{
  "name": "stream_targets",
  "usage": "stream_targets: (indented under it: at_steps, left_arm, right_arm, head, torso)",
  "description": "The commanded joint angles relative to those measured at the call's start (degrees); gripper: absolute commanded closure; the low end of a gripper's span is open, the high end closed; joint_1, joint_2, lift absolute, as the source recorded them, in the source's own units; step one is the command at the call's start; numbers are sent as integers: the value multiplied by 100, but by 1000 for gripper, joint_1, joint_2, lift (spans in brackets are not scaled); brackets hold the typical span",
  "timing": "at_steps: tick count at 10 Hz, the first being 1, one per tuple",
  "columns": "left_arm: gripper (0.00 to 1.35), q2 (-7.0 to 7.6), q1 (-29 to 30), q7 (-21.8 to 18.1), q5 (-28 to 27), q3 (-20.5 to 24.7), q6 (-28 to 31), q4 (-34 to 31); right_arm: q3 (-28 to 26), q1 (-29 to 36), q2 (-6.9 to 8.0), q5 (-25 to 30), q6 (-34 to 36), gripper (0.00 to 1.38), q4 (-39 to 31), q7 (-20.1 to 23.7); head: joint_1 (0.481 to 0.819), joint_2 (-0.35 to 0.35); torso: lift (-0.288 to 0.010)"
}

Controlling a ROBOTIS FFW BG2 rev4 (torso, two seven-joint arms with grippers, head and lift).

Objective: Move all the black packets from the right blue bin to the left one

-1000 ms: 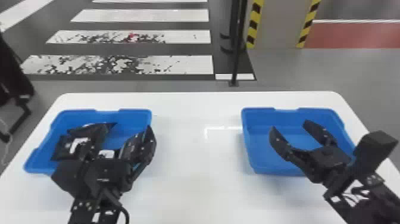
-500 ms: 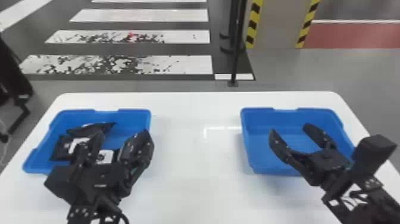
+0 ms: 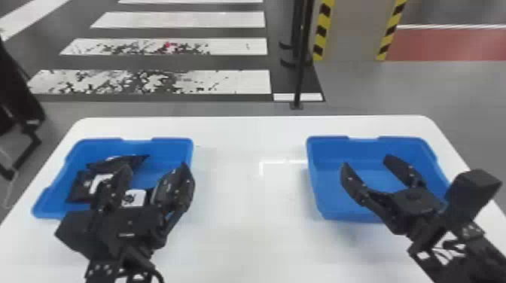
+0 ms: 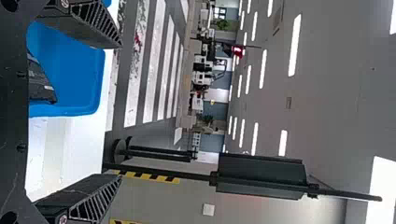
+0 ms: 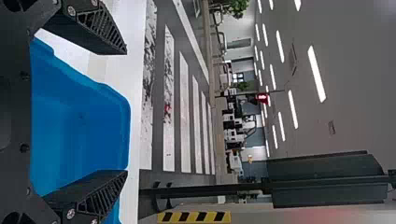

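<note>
Packets lie in left bin, towards 10 o'clock. Left gripper, well above them, and right gripper: both spread. No risk: withdrawing left gripper wouldn't snag 1, given the height.

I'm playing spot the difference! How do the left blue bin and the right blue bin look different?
The left blue bin has black packets with white patches in it, while the right blue bin shows bare blue floor. The left blue bin is near the table's left edge; the right blue bin is near its right edge. Both are blue and open on top.
</note>
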Motion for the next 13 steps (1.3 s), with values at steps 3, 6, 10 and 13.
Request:
stream_targets:
  at_steps: [3, 6, 10, 13]
  left_arm:
    - [56, 18, -14, 0, -13, -34, -12, 0]
    - [56, 18, -14, 0, -13, -34, -12, 0]
    - [56, 9, 14, -9, 21, -12, -54, 0]
    - [56, 18, -14, -35, 21, -34, -68, 0]
  right_arm:
    - [13, 0, -3, -10, -7, 124, -5, 0]
    - [13, 0, -3, -10, -7, 124, -48, 0]
    - [13, 28, -12, -10, -7, 124, -146, 0]
    - [13, 28, -21, -67, -7, 124, -174, 0]
  head:
    - [695, 23]
    - [695, 21]
    - [695, 24]
    - [695, 25]
  torso:
    - [-168]
    - [-168]
    - [-168]
    - [-168]
